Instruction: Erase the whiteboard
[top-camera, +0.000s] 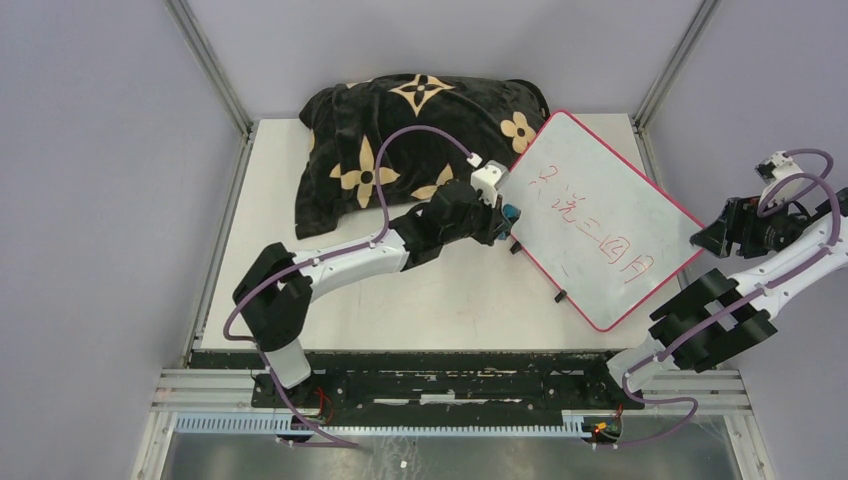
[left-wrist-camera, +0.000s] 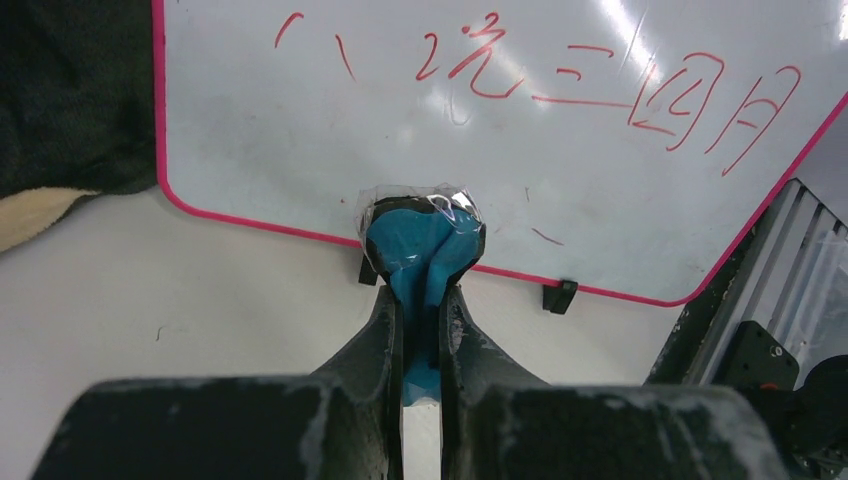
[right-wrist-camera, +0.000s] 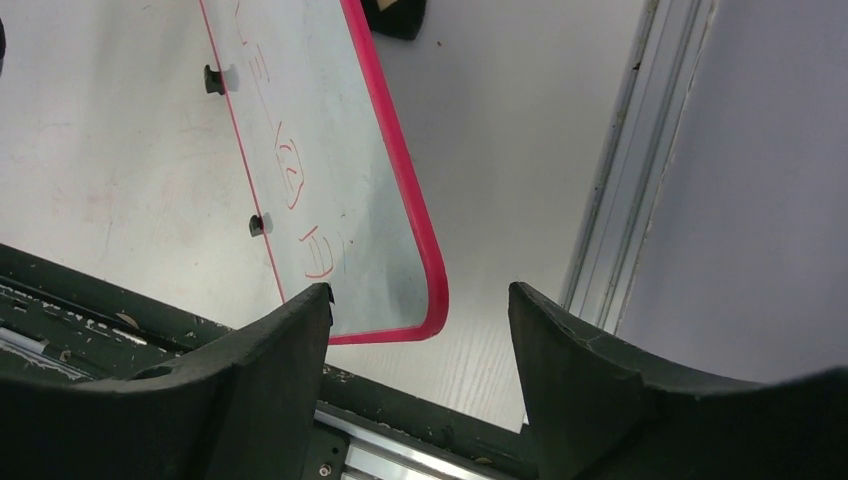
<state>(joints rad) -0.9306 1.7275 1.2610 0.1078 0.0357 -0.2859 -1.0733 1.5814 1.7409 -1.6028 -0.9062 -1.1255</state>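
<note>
The whiteboard (top-camera: 610, 200) lies tilted on the table at the right, white with a red-pink rim and red handwritten marks (top-camera: 590, 228). My left gripper (top-camera: 506, 214) is shut on a blue eraser pad (left-wrist-camera: 420, 240) wrapped in clear film, at the board's left edge. In the left wrist view the gripper (left-wrist-camera: 421, 295) holds the pad in the air over the board's (left-wrist-camera: 500, 150) near rim, below the writing (left-wrist-camera: 560, 85). My right gripper (top-camera: 712, 238) is open and empty just off the board's right edge; its wrist view (right-wrist-camera: 420, 300) shows the board's corner (right-wrist-camera: 340, 200) below it.
A black pillow with tan flowers (top-camera: 400, 130) lies at the back, its right end beside the board's far corner. Small black clips (left-wrist-camera: 560, 295) stick out from the board's rim. A metal frame rail (right-wrist-camera: 620, 180) runs along the table's right side.
</note>
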